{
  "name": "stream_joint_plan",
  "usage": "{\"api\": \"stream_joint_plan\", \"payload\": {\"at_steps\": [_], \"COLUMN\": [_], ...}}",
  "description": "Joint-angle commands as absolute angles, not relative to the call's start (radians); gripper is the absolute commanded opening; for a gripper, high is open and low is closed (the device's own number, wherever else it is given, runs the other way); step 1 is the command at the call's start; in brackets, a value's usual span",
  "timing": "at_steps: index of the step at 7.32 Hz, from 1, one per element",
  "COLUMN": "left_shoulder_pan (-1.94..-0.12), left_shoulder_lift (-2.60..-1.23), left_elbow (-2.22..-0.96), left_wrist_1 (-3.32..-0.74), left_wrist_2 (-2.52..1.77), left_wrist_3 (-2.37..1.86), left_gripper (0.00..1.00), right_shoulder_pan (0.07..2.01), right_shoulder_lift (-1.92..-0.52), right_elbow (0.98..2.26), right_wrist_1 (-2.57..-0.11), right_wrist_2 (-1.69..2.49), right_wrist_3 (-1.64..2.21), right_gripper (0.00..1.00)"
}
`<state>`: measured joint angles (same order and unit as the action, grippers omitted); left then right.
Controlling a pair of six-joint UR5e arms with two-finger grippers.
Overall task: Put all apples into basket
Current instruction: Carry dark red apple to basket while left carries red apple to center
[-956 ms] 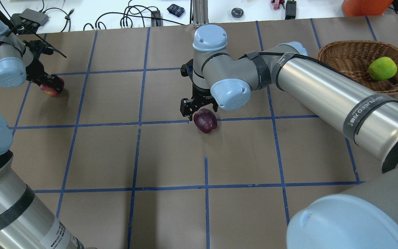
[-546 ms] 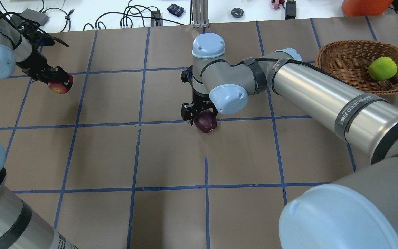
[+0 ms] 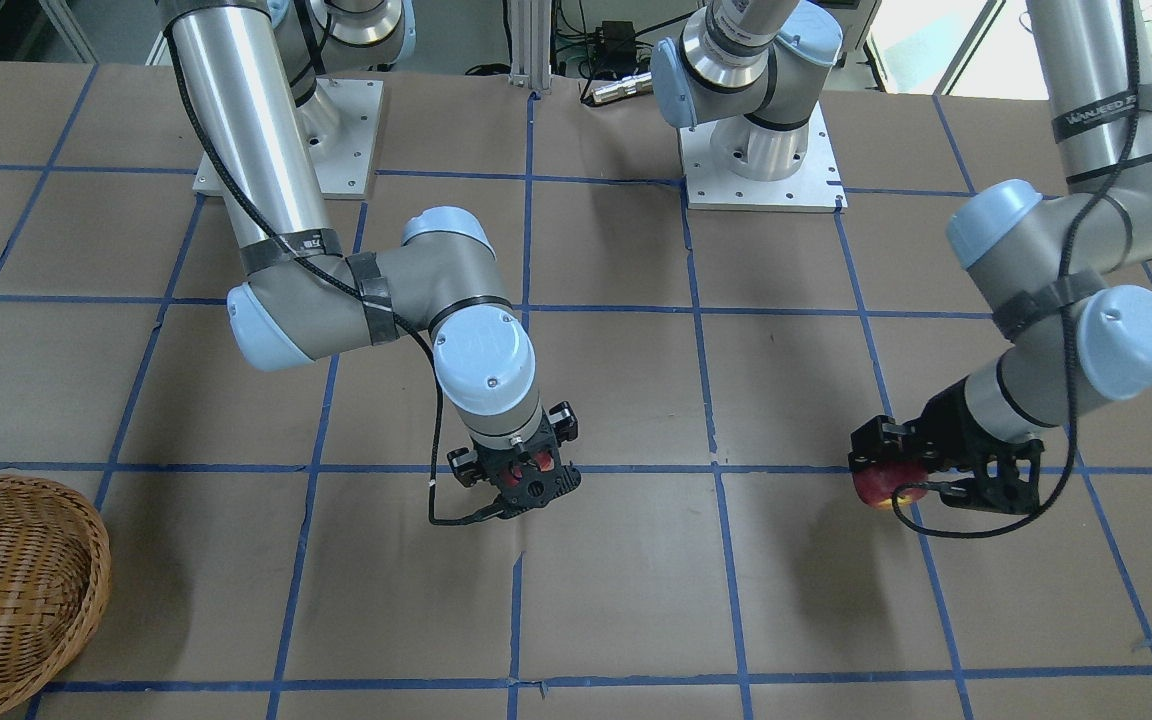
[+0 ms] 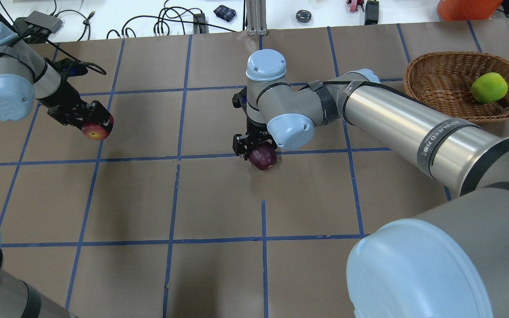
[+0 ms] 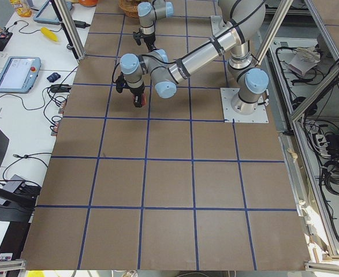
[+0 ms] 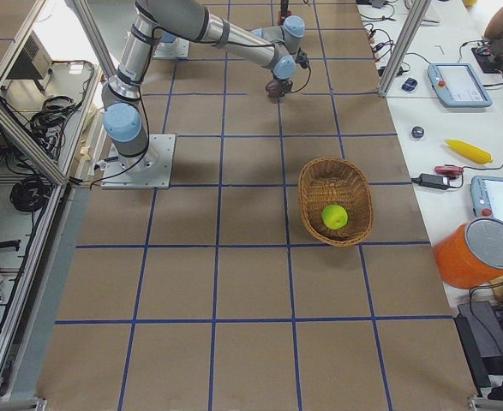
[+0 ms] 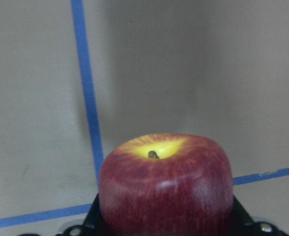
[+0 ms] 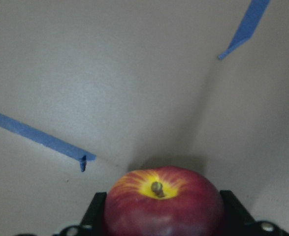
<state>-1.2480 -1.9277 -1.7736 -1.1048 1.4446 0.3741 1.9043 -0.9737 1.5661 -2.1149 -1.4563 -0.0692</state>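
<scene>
Apples were in three places; the maroon apple [image 4: 262, 157] sat near the middle of the table [image 4: 219, 198], clamped between the fingers of the right gripper [image 4: 258, 152], on or just over the brown paper beside a crossing of blue tape lines [image 4: 148, 157], though contact with the paper could not be told; the right arm [image 4: 396, 123] stretched in from the overhead view's right, its forearm nearly level and its wrist turned straight down, so the gripper stood upright over the fruit; in the right wrist view the stem dimple, ringed with yellow, showed on the apple's far upper face; the left arm [image 4: 11, 84] was bent at the table's left end, its wrist tilted so that the left gripper [image 4: 95, 124] pointed slantwise down and toward the centre, closed firmly on the red apple [image 4: 97, 130], which hung clear of the paper with its shadow well apart; its yellow stem end faced the left wrist camera, the stem axis running roughly along the fingers; the green apple [image 4: 489, 87] lay inside the basket [image 4: 440, 55], against its far-right wall, the basket standing at the table's right end with its long axis across the overhead view.
</scene>
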Motion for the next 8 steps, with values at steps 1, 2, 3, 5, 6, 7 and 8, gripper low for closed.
{"api": "stream_joint_plan", "payload": {"at_steps": [1,2,3,5,6,7,8], "left_shoulder_pan": [-1.365,-1.443,-1.529,-1.682,-1.768,-1.829,-1.891], "left_shoulder_lift": [-1.881,-1.881,-1.888,-1.94,-1.954,-1.963,-1.971], "left_elbow": [-1.862,-1.871,-1.876,-1.873,-1.864,-1.867,-1.868], "left_wrist_1": [-0.998,-0.97,-0.953,-0.833,-0.816,-0.772,-0.769], "left_wrist_2": [1.453,1.456,1.454,1.442,1.451,1.445,1.445], "left_wrist_3": [0.161,0.055,-0.101,-0.474,-0.559,-0.678,-0.752], "left_gripper": [0.42,0.42,0.42,0.42,0.42,0.43,0.43], "right_shoulder_pan": [1.827,1.727,1.594,1.372,1.311,1.287,1.257], "right_shoulder_lift": [-1.03,-1.101,-1.159,-1.175,-1.17,-1.149,-1.129], "right_elbow": [1.555,1.552,1.537,1.462,1.448,1.451,1.453], "right_wrist_1": [-2.111,-2.048,-2.024,-1.944,-1.95,-1.956,-1.962], "right_wrist_2": [-1.46,-1.463,-1.457,-1.494,-1.555,-1.613,-1.644], "right_wrist_3": [-0.061,-0.064,-0.083,-0.193,-0.29,-0.314,-0.321], "right_gripper": [0.0,0.0,0.0,0.0,0.0,0.0,0.0]}}
